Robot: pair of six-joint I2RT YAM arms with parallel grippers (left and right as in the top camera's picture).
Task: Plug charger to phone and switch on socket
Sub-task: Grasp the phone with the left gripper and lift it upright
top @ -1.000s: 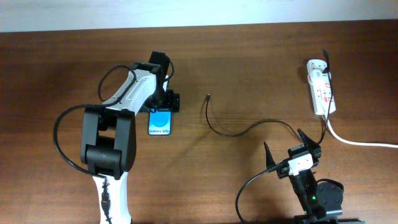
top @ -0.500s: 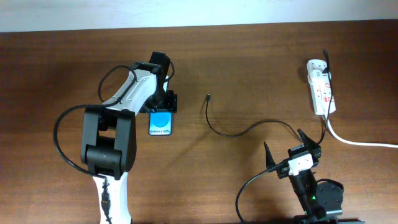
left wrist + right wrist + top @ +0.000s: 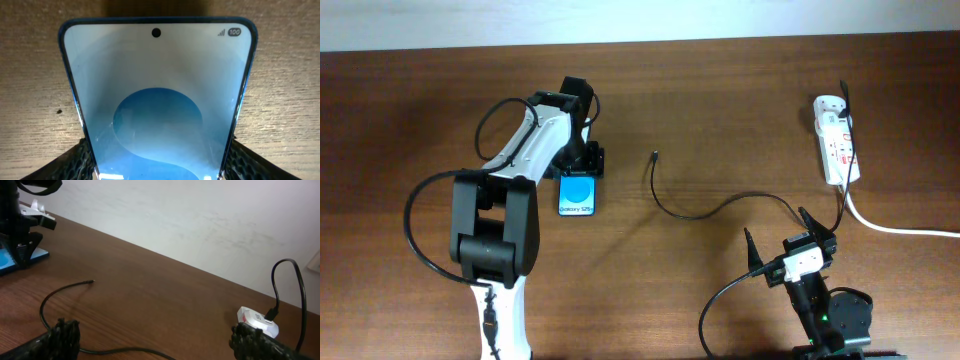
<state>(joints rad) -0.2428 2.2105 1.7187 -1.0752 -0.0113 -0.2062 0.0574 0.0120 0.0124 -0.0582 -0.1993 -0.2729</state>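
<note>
The phone (image 3: 578, 197) is held just above the table, blue screen up, and fills the left wrist view (image 3: 157, 75). My left gripper (image 3: 584, 160) is around the phone's middle, with its fingers (image 3: 157, 160) pressed against both long edges. The charger (image 3: 670, 208), a thin black cable, curves across the table with its plug tip (image 3: 654, 155) free, right of the phone. It also shows in the right wrist view (image 3: 50, 297). Its other end runs up to the socket (image 3: 835, 140). My right gripper (image 3: 783, 238) is open and empty, just in front of the cable (image 3: 155, 342).
The socket's thick white cord (image 3: 895, 229) runs off the right edge. The socket also shows at the right of the right wrist view (image 3: 255, 317), and the phone and left gripper at its far left (image 3: 12, 260). A white wall stands behind the table.
My left gripper and the phone have risen slightly. The right arm and the cable have not moved.
</note>
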